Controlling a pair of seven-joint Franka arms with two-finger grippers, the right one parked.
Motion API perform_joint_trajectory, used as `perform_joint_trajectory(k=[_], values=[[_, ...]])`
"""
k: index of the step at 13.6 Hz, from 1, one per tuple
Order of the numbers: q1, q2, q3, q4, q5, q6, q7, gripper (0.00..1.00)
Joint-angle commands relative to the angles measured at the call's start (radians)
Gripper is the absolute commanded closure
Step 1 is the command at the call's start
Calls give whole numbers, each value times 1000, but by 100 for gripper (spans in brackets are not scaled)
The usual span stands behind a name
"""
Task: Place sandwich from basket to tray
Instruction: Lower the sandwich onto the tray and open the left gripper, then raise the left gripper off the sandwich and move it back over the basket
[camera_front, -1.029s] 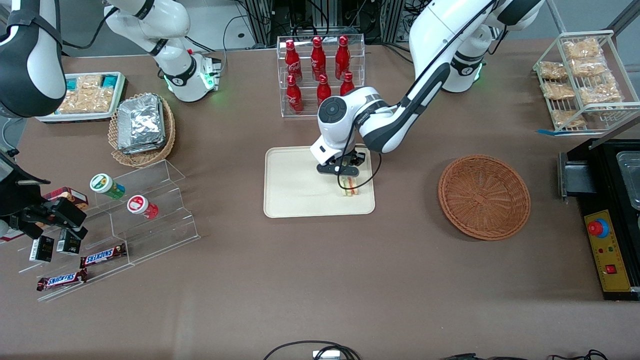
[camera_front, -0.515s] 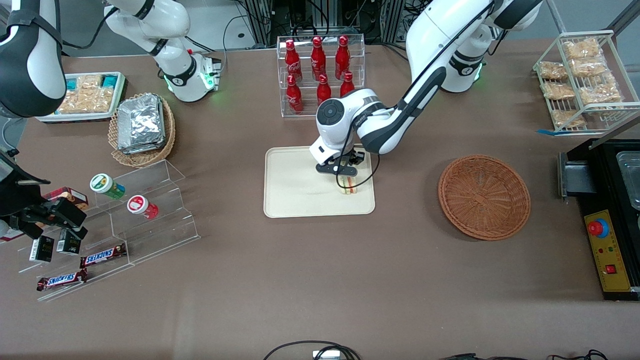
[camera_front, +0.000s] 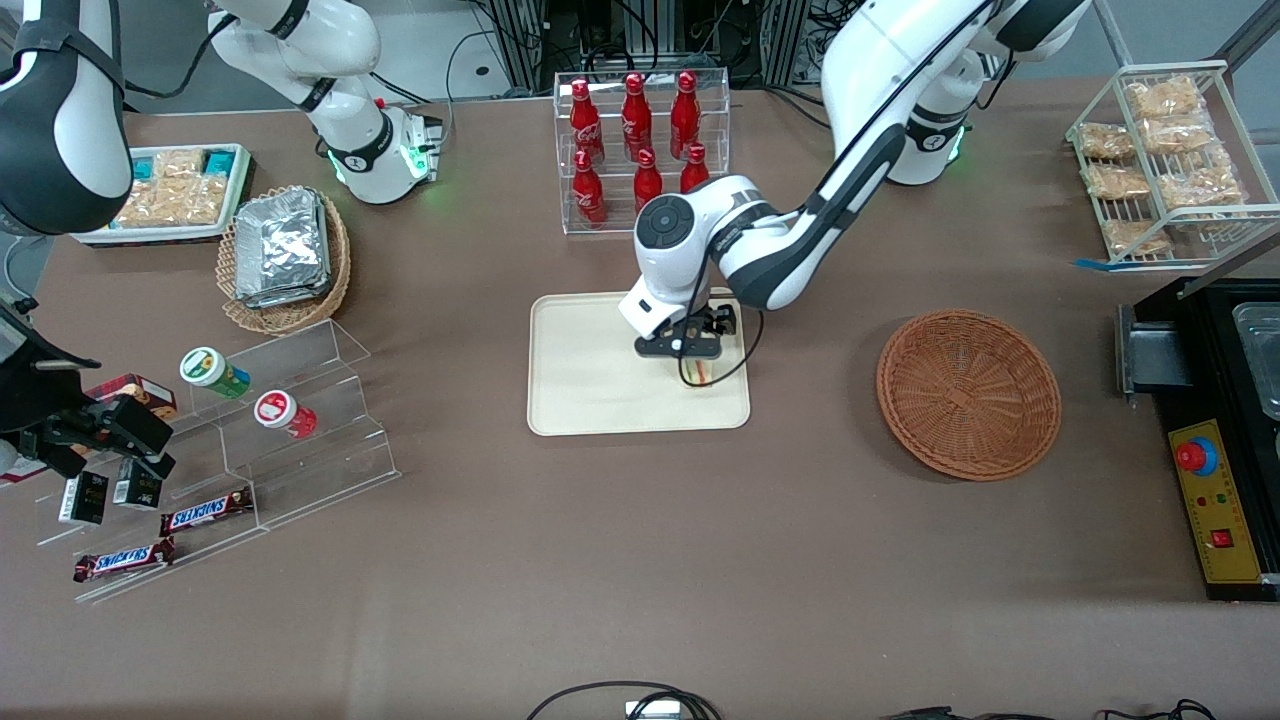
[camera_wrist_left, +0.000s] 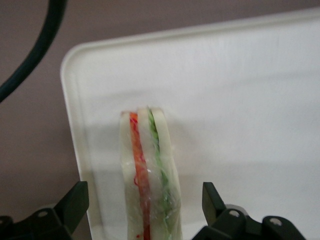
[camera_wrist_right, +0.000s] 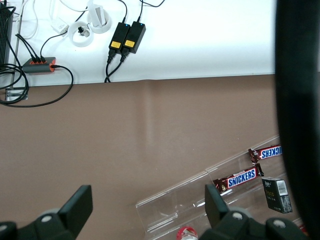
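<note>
Nearest to you, the sandwich (camera_front: 702, 374) stands on edge on the tray (camera_front: 590, 385), close to the tray rim on the working arm's side. Wrist view confirms it: sandwich (camera_wrist_left: 148, 175) resting on the cream surface of the tray (camera_wrist_left: 240, 100), red and green filling facing the lens, clear wrap intact.

Just above it, the gripper (camera_front: 690, 345) hangs over the sandwich. In the wrist view its fingers (camera_wrist_left: 74, 205) stand spread wide, each with clear air between it and the bread. Nothing is held; the jaws are open and off the load.

What changed: a second ago the gripper sat lower, around the sandwich. Half a second ago it was much the same. Now it has lifted and drawn slightly toward you, covering more of the sandwich in your view. The sandwich has not moved on the tray between frames.

Reading: release is done, and you are in the retreat. The placement looks complete. Watch only that the wedge, standing on its narrow edge, does not tip.

Farther off, toward the working arm's end, the basket (camera_front: 968, 393) sits empty on the table.
</note>
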Motion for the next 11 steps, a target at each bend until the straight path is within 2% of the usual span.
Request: perform_joint_trajectory(k=[1,7,11], values=[[38,-62,0,32,2,-50,-70,0],[198,-84,2,233,-41,-317,-74,0],[319,-146,0,237,-42,-354,-51,0]])
